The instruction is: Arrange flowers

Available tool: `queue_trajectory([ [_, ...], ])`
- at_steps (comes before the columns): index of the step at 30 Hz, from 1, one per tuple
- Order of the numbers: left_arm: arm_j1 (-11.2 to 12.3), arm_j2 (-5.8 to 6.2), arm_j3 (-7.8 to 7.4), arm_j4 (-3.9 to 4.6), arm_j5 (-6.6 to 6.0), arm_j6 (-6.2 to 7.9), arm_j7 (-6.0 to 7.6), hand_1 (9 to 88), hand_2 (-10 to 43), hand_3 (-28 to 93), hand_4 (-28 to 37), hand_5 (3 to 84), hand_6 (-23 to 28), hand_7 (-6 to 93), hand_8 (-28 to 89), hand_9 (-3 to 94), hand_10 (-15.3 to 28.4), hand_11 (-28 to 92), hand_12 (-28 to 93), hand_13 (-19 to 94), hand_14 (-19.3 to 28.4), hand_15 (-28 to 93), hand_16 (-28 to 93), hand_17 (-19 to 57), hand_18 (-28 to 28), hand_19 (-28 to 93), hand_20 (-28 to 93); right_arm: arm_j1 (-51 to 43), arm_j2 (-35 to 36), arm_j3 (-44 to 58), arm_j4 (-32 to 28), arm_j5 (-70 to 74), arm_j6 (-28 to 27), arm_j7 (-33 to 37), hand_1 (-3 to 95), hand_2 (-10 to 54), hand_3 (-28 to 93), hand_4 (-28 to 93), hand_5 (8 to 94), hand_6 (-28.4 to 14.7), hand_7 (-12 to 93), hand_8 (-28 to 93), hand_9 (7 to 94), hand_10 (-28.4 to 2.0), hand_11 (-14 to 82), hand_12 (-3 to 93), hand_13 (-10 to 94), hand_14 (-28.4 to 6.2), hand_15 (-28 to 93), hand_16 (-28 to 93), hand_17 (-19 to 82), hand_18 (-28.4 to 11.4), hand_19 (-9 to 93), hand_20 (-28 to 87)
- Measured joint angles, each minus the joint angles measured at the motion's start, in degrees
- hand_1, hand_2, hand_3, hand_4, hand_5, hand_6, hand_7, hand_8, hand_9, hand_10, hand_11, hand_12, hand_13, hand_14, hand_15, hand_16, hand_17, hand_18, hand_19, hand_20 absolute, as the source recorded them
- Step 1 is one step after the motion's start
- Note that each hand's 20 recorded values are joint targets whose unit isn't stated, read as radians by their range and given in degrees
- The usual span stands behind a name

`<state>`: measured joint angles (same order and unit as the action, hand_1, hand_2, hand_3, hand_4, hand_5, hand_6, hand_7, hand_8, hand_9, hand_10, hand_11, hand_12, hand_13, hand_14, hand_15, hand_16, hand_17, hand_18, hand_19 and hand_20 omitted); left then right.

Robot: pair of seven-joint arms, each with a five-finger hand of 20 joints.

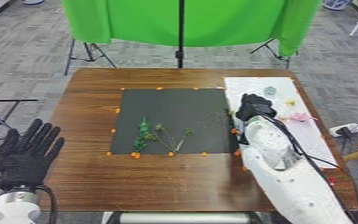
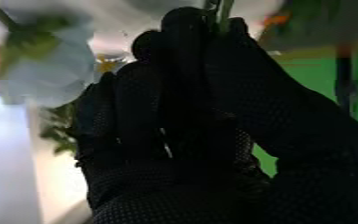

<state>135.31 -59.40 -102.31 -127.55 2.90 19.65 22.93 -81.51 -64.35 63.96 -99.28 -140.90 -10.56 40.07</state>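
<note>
In the head view my right hand point(image 1: 255, 106) is over the left edge of the white sheet point(image 1: 261, 83), beside the black mat point(image 1: 186, 102). The right wrist view has this hand point(image 2: 180, 115) with thumb and fingertips pinched round a green stem point(image 2: 225, 14); a pale bluish flower point(image 2: 47, 70) is close by. On the mat lie a leafy green sprig point(image 1: 143, 134) and thin branching stems point(image 1: 174, 142). The sheet holds a pale green flower point(image 1: 270, 90), a small yellow one point(image 1: 290, 103) and a pink one point(image 1: 301, 117). My left hand point(image 1: 23, 159) is open, left of the table.
Small orange pieces point(image 1: 136, 155) line the mat's edges on the brown table point(image 1: 149, 182). A green cloth point(image 1: 193, 25) hangs on a stand behind the table. My right forearm point(image 1: 291, 170) crosses the table's right side and part of the white sheet.
</note>
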Motion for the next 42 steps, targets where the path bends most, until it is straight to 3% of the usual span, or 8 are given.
queue_trajectory([
  [6,0.3,-0.07,0.35,0.27,1.46,-1.55,-0.75,25.8,13.7,74,-28.3,43.1,9.0,11.0,-10,37.3,14.3,18,10,30,13.4,22,-3,-6.4,13.4,32,11,-4.0,-1.2,-0.2,-8.8,1.3,1.3,2.2,50.9,-9.5,81,-14,84.1,-4.8,26,27,64.6,-20.9,32.4,48.8,48,-22.9,74,40,25,-28.2,83,50],
  [18,-0.9,0.49,1.24,0.67,1.46,-1.53,-1.18,25.7,13.8,74,-28.3,43.2,9.1,11.2,-10,37.4,14.3,19,10,30,13.3,22,-3,-6.5,13.4,32,11,-6.0,-12.2,-4.0,-8.6,0.7,1.8,6.4,48.4,-9.5,82,-10,84.5,-4.6,28,26,66.1,-20.6,32.5,47.9,50,-22.9,76,38,27,-28.4,85,50],
  [22,-0.9,0.70,1.25,0.67,1.45,-1.50,-1.15,25.7,13.8,74,-28.3,43.2,9.1,11.3,-10,37.4,14.3,19,10,30,13.3,22,-3,-6.5,13.4,32,11,-7.8,-12.4,-5.2,-8.0,-0.1,5.1,6.7,48.7,-9.5,81,-10,83.9,-4.3,29,26,66.5,-20.3,32.3,47.4,51,-22.4,76,37,27,-28.4,86,50],
  [29,-1.0,0.82,1.69,0.67,1.44,-1.45,-1.36,25.6,13.9,74,-28.3,43.4,9.1,11.5,-10,37.4,14.3,19,10,30,13.3,22,-3,-6.5,13.4,32,11,-9.2,-12.3,-5.8,-5.6,-1.8,12.1,6.7,45.9,-9.5,73,-19,79.4,-6.2,30,18,66.5,-21.1,38.9,25.8,52,-21.8,78,30,28,-28.4,87,47],
  [33,-1.1,0.81,1.83,0.67,1.35,-1.26,-1.48,25.5,13.9,74,-28.3,43.5,9.2,11.5,-10,37.6,14.3,19,10,30,13.4,22,-3,-6.6,13.4,32,11,-9.2,-12.2,-5.5,-5.3,-1.9,13.6,6.7,40.5,-9.5,76,-20,78.2,-6.9,25,12,66.9,-21.3,36.6,23.6,52,-22.0,78,30,28,-28.4,87,47],
  [37,-1.1,0.81,1.83,0.67,1.26,-1.03,-1.48,25.5,13.9,74,-28.3,43.5,9.1,11.8,-10,37.8,14.3,19,10,30,13.4,22,-3,-6.6,13.4,32,11,-9.1,-12.1,-5.0,-5.4,-1.7,13.5,6.7,35.9,-9.5,78,-19,76.9,-6.6,22,-7,67.3,-21.7,33.5,22.6,52,-22.3,77,30,27,-28.4,87,47],
  [42,-1.1,0.83,1.83,0.68,1.02,-0.91,-1.47,25.5,14.0,74,-28.3,43.6,9.2,12.0,-10,37.8,14.3,20,10,30,13.4,23,-3,-6.6,13.4,32,11,-9.5,-11.8,-4.4,-6.5,-1.1,12.8,6.7,34.5,-9.2,77,-19,75.6,-7.3,18,-10,67.1,-22.1,31.4,22.0,52,-22.4,76,29,27,-28.4,87,47],
])
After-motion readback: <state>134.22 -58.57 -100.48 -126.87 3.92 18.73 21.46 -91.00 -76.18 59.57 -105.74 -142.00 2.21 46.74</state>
